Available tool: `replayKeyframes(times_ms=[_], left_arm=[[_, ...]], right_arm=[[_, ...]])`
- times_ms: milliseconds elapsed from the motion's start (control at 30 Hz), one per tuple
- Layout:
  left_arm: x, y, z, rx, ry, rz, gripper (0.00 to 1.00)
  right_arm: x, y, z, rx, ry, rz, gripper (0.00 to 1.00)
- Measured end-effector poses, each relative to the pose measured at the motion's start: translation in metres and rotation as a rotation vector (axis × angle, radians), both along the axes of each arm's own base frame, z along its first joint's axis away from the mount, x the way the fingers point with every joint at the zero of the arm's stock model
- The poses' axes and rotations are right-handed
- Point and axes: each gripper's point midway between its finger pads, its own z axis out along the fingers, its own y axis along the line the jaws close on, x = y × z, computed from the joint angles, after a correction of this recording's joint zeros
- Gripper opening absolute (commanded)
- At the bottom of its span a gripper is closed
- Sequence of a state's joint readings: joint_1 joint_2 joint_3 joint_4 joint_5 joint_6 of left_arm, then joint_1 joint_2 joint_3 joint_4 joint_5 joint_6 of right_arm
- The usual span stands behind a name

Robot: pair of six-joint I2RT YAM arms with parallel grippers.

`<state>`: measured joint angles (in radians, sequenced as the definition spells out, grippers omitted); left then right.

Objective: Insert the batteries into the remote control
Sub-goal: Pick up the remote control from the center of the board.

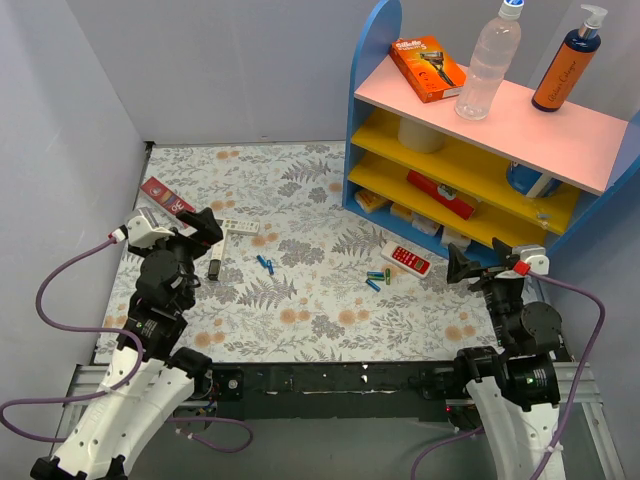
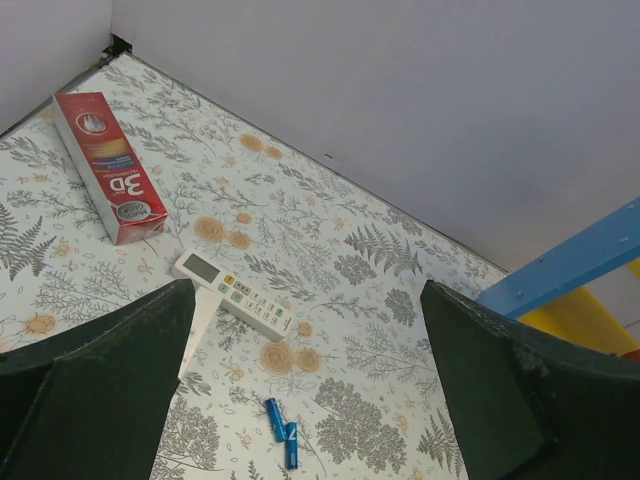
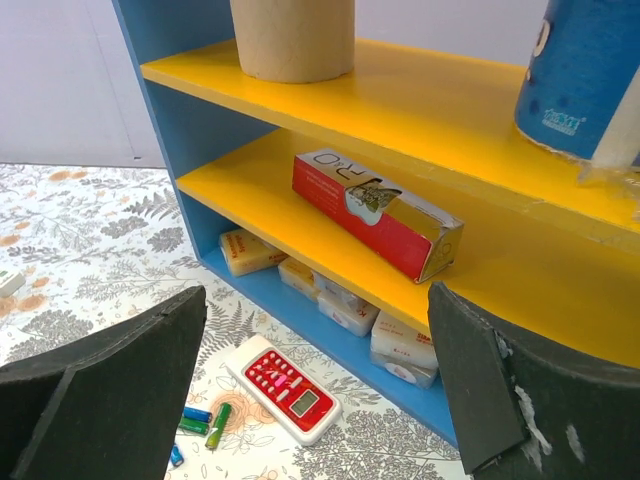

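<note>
The remote control [image 1: 405, 258] lies face up, red button pad showing, on the floral mat just in front of the shelf; it also shows in the right wrist view [image 3: 283, 388]. Green and blue batteries [image 1: 377, 277] lie just left of it, also in the right wrist view [image 3: 205, 423]. Two blue batteries [image 1: 265, 264] lie mid-mat, seen in the left wrist view [image 2: 283, 432]. My left gripper [image 1: 200, 228] is open and empty at the left, above the mat. My right gripper [image 1: 470, 265] is open and empty, right of the remote control.
Two thinner white remotes [image 1: 238, 227], set crosswise to each other, lie by the left gripper. A red box [image 1: 166, 195] lies far left. The blue and yellow shelf [image 1: 560, 150] holds boxes, bottles and a paper roll.
</note>
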<state>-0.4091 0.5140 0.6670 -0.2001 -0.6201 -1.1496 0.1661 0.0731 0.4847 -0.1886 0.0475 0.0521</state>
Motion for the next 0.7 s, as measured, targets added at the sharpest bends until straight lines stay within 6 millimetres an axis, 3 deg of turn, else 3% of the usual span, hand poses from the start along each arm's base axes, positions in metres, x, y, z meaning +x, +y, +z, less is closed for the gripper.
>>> replayKeyframes(times_ms=[333, 567, 700], left_arm=[[0.002, -0.002, -0.004, -0.002, 0.009, -0.006, 0.98], [0.002, -0.006, -0.003, -0.004, 0.006, -0.027, 0.98], [0.001, -0.007, -0.002, -0.006, 0.001, -0.039, 0.98]], right_arm=[[0.003, -0.001, 0.006, 0.036, 0.107, -0.015, 0.98], [0.01, 0.023, -0.016, 0.03, 0.263, 0.105, 0.98], [0.018, 0.044, -0.042, 0.019, 0.431, 0.214, 0.98]])
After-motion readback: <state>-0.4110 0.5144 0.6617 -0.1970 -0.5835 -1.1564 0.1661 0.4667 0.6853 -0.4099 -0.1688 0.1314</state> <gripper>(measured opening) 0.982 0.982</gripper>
